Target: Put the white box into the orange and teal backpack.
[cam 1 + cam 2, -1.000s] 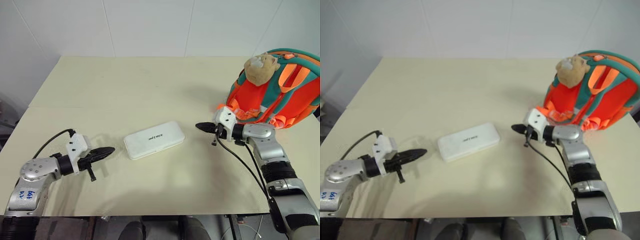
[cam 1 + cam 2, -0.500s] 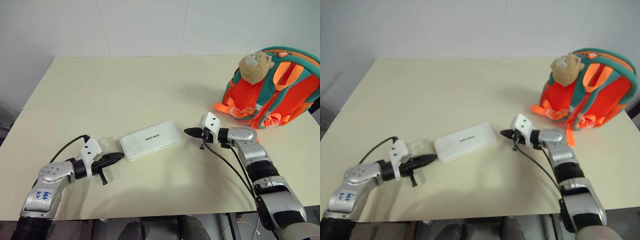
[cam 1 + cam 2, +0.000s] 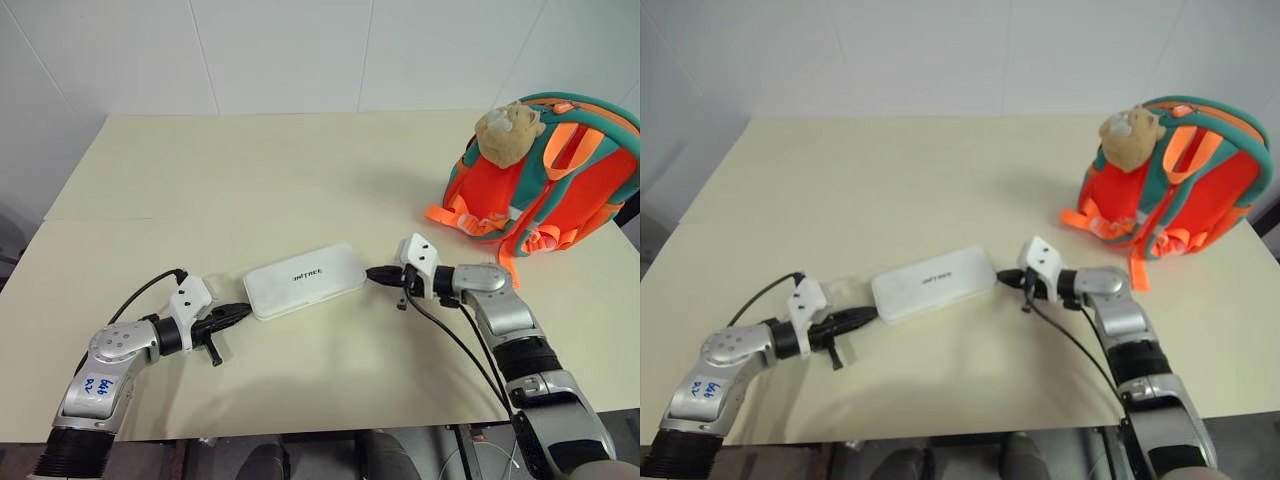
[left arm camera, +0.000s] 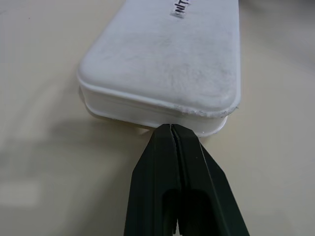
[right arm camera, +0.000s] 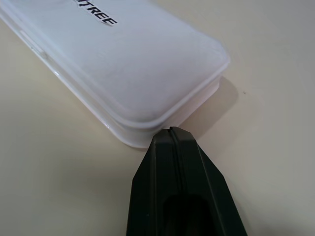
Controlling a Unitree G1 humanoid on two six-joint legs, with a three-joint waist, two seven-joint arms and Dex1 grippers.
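So, nearest us, we have both arms low over the table [image 3: 330, 160], 1 at each short end of the white box [image 3: 305, 280], and we read that as a 2-sided pinch setup: the case is flat and wide, prob. too broad for 1 gripper to span, so squeezing it lengthwise between 2 tips makes sense. Our left gripper [image 3: 238, 312] has its fingers pressed together into 1 narrow wedge, tip at the box's near-left end; in the left wrist view the tip sits right at the lip of the box, touching or just about, we can't say which. Our right gripper [image 3: 378, 274] is nearly closed on nothing, tip just beside the opposite end, w/ a thin shadow line at the rim in the right wrist view. Neither holds anything yet. The box lies flat, lettering up, slightly diagonal, roughly mid-table. Farther back on the right, well apart from the box, the orange and teal backpack [image 3: 590, 190] stands upright near the table's edge w/ a tan plush toy [image 3: 508, 133] perched on top; whether its zip is open we can't tell from here.
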